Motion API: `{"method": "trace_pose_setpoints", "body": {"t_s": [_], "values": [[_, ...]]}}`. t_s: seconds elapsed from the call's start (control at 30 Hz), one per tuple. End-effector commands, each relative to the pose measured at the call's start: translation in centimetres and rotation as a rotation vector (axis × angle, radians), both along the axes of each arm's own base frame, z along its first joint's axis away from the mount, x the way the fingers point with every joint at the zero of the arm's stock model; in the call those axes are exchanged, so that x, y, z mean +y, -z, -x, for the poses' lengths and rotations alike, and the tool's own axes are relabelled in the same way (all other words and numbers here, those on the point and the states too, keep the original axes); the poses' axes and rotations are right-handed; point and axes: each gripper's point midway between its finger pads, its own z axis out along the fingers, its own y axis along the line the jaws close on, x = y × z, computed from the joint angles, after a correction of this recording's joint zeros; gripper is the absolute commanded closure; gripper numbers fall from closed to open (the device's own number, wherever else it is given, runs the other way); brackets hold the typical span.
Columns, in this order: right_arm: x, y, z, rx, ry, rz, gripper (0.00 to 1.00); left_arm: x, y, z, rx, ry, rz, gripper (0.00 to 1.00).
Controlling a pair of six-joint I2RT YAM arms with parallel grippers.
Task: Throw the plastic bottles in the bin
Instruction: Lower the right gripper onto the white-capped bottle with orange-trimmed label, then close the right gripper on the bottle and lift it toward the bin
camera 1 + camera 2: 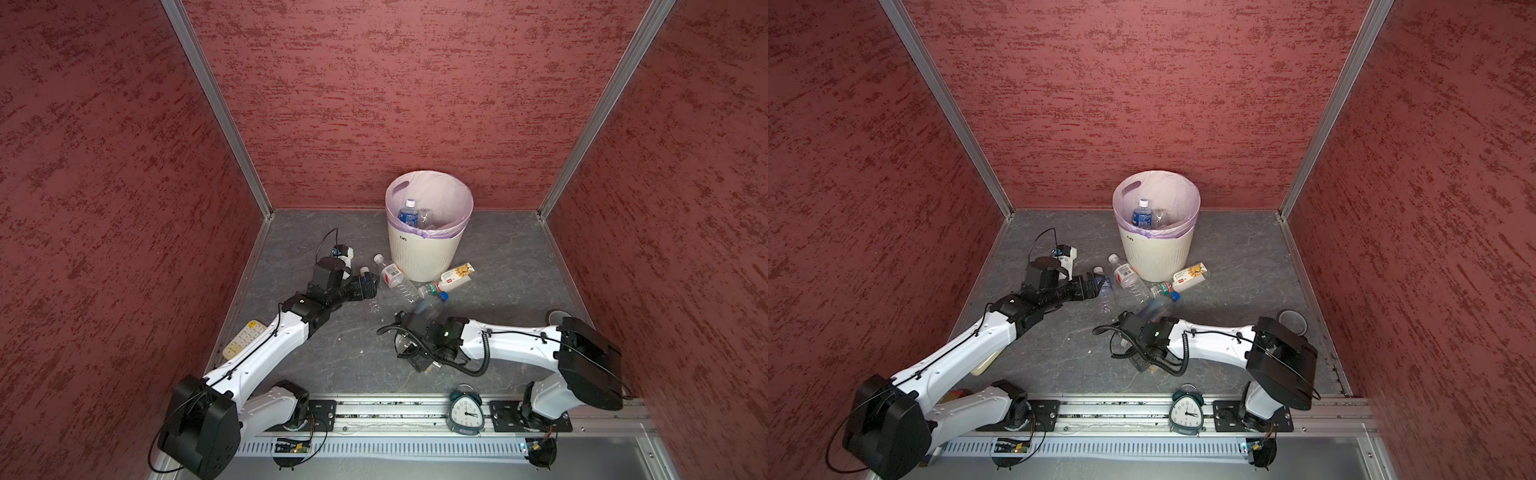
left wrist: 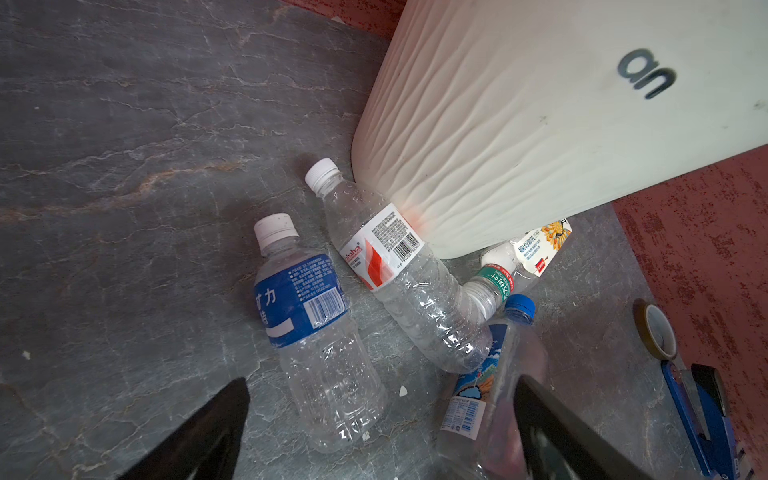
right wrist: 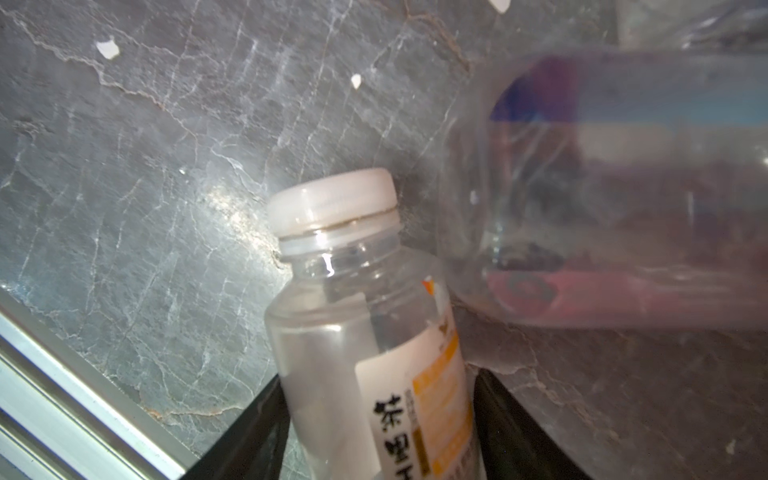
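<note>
In both top views the bin point(image 1: 424, 257) stands at the middle of the table's point(image 1: 498, 257) back edge, with a lilac liner over its rim. Inside it a blue-label bottle point(image 1: 408, 214) leans cap up beside a clear bottle point(image 1: 427, 217). At the bin's foot, toward the front edge, lie a red-label bottle point(image 1: 392, 275), a green-label bottle point(image 1: 430, 289), a sunflower bottle point(image 1: 457, 276) and a blurred blue-cap bottle point(image 1: 432, 304). The left hand point(image 1: 1097, 286) hovers over a second blue-label bottle point(image 1: 1104, 293), left of that cluster. In the left wrist view the red-label bottle touches the bin's wall and the second blue-label bottle lies just beside it. The left hand's fingers point(image 2: 199, 432) stand wide apart and hold nothing; one covers part of the blue-cap bottle. In the right wrist view the right hand point(image 3: 380, 378) has a white-capped orange-label bottle point(image 3: 357, 324) between its fingers point(image 3: 249, 436), which sit narrow against both its sides. This is near the rail point(image 3: 62, 374) at the table's front edge, and the blurred blue-cap bottle is close by the cap.
</note>
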Motion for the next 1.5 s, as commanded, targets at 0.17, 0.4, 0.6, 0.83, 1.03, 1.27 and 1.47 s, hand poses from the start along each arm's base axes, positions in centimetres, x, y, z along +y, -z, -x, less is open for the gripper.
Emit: {"method": "trace_pose_setpoints", "body": {"t_s": [0.17,0.4,0.6,0.83,1.03,1.27,1.47], "values": [[0.4,0.0,-0.3,-0.024,-0.029,0.036,0.40,0.1,0.1,0.0,0.007,-0.004,0.017,0.01],[0.5,-1.2,-0.5,-0.052,-0.036,0.031,0.53,0.5,0.0,0.2,0.005,-0.012,0.012,0.00],[1.1,-3.4,-0.4,-0.092,-0.043,-0.015,0.54,0.7,0.4,0.5,0.017,-0.019,0.005,0.00],[1.3,-7.1,-0.7,-0.159,-0.024,-0.116,0.57,1.2,1.2,1.0,0.035,-0.026,-0.010,0.01],[0.8,-9.8,-1.6,-0.248,0.028,-0.204,0.56,1.1,2.1,1.6,0.061,-0.012,-0.010,0.00],[-0.9,-12.8,-3.4,-0.388,0.149,-0.288,0.56,-0.8,2.3,2.9,0.043,0.071,-0.018,0.01],[-2.8,-15.3,-4.4,-0.483,0.262,-0.374,0.55,-3.2,2.6,4.3,0.030,0.147,-0.048,0.01]]}}
